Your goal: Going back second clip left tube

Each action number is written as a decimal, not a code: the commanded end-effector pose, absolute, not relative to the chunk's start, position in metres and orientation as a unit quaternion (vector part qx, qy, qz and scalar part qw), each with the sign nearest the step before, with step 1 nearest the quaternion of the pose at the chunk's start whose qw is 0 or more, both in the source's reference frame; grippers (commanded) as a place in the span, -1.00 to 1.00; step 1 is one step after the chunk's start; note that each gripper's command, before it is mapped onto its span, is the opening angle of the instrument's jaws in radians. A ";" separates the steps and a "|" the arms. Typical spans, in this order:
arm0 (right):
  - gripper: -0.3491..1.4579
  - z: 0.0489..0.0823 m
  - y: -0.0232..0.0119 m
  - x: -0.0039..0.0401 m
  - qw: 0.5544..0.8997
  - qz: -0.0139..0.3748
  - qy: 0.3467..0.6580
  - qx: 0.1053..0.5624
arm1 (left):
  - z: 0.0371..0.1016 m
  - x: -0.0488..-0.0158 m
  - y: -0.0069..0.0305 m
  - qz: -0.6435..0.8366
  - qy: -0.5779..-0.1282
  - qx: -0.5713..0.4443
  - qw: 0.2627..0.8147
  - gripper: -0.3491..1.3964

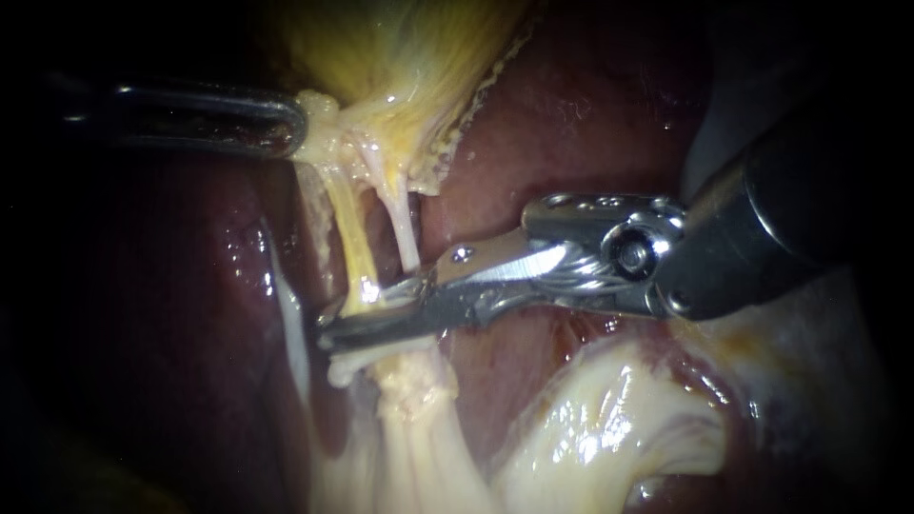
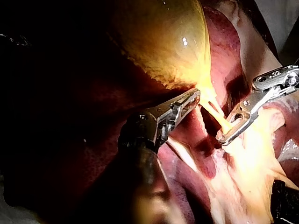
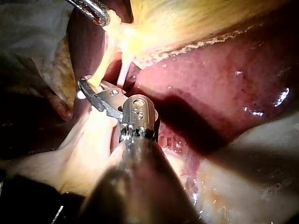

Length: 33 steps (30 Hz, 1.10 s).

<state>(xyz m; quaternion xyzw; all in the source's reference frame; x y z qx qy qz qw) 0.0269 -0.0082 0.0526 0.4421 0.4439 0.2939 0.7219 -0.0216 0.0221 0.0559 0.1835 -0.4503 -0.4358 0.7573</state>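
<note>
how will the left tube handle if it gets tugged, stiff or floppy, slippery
Likely floppy and easily torn: the left tube is thin, strung taut from the gallbladder that my left instrument holds. Probably slippery, since it glistens wet.

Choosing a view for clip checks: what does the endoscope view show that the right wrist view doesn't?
Endoscope only: the left instrument with its shaft, and the right instrument seen side-on, crossing the left tube with the right tube beside it. Right wrist only: a broad spread of liver beyond the right instrument. Both: the left instrument's tip at the gallbladder neck, and the two tubes.
</note>
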 end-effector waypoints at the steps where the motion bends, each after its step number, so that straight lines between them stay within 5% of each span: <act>1: -1.00 0.0527 -0.0082 0.0268 0.723 0.294 0.443 0.442 | 0.0559 -0.0216 0.0221 -0.436 -0.450 0.184 0.757 -1.00; 6: -1.00 0.0528 -0.0082 0.0269 0.720 0.294 0.446 0.442 | 0.0559 -0.0216 0.0221 -0.436 -0.450 0.184 0.757 -1.00; 10: -0.25 0.0539 -0.0085 0.0273 0.723 0.281 0.463 0.430 | 0.0560 -0.0217 0.0222 -0.436 -0.450 0.183 0.757 -1.00; 12: -0.10 0.0549 -0.0086 0.0279 0.727 0.275 0.469 0.420 | 0.0560 -0.0217 0.0222 -0.436 -0.450 0.183 0.757 -1.00; 26: -0.06 0.0574 -0.0090 0.0257 0.769 0.243 0.514 0.292 | 0.0560 -0.0217 0.0221 -0.436 -0.450 0.183 0.757 -1.00; 33: -0.06 0.0560 -0.0091 0.0227 0.794 0.190 0.533 0.222 | 0.0560 -0.0215 0.0221 -0.435 -0.451 0.183 0.758 -1.00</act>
